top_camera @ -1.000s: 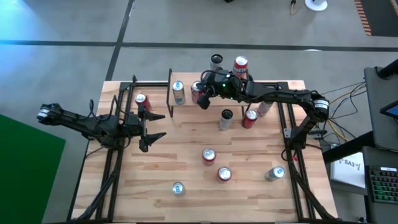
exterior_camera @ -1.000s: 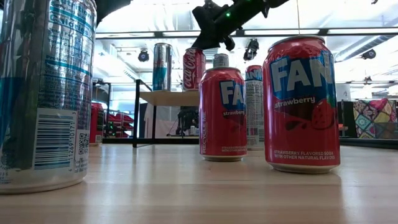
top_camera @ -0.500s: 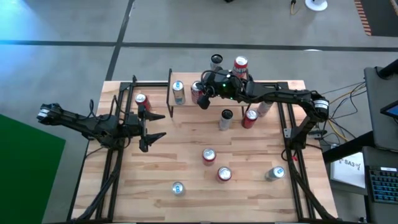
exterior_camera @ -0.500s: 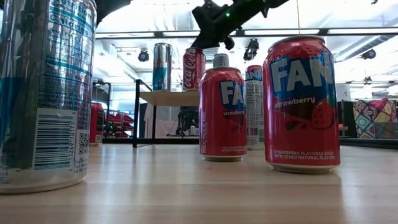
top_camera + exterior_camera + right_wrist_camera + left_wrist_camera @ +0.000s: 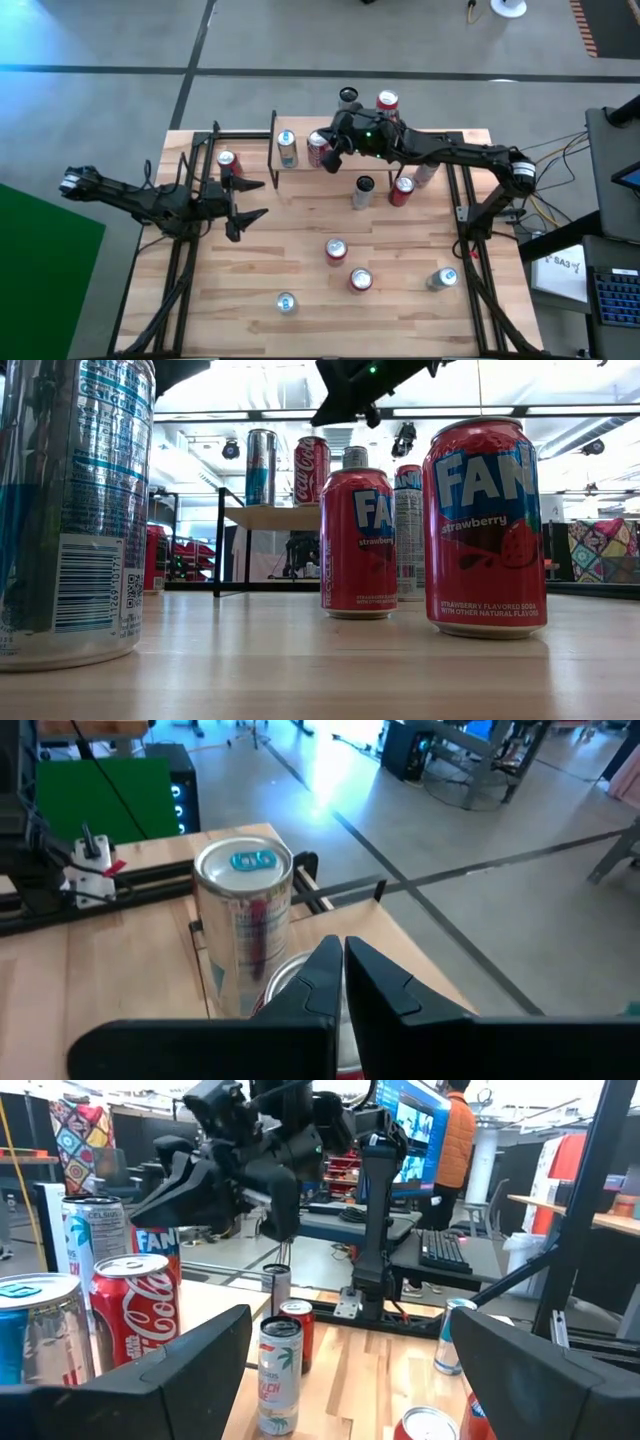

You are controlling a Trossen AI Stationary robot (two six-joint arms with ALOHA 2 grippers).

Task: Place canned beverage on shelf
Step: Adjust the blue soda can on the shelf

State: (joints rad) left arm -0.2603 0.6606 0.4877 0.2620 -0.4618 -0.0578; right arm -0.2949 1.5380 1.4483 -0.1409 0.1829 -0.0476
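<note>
Cans, upright throughout, long axes vertical, tops toward the overhead camera. Nearest edge of the table [image 5: 300, 250]: a blue-topped can [image 5: 286, 303] at about 7 o'clock from table centre, a strawberry soda can [image 5: 360, 281] and a second red can [image 5: 336, 250] near 6 o'clock, a silver can [image 5: 442, 279] at 4 o'clock. Mid-table: a slim dark-topped can [image 5: 363, 191] and a red can [image 5: 402, 188] just beside it, toward 2 o'clock.

Left gripper [image 5: 250, 200]: at 9 o'clock, fingers spread wide, holding nothing, a red can [image 5: 226, 161] near it.

Shelf [image 5: 296, 165]: at 11 to 12 o'clock, plank top on black legs. On it stand a blue-and-silver can [image 5: 287, 147] and a red cola can [image 5: 316, 148], side by side.

Right gripper [image 5: 331, 158]: raised above the cola can, fingers pressed together, empty; apart from the can top in the low view.

Also on the shelf, at its back, at 12 o'clock: a dark-topped can [image 5: 347, 97] and a red-topped can [image 5: 386, 103].
</note>
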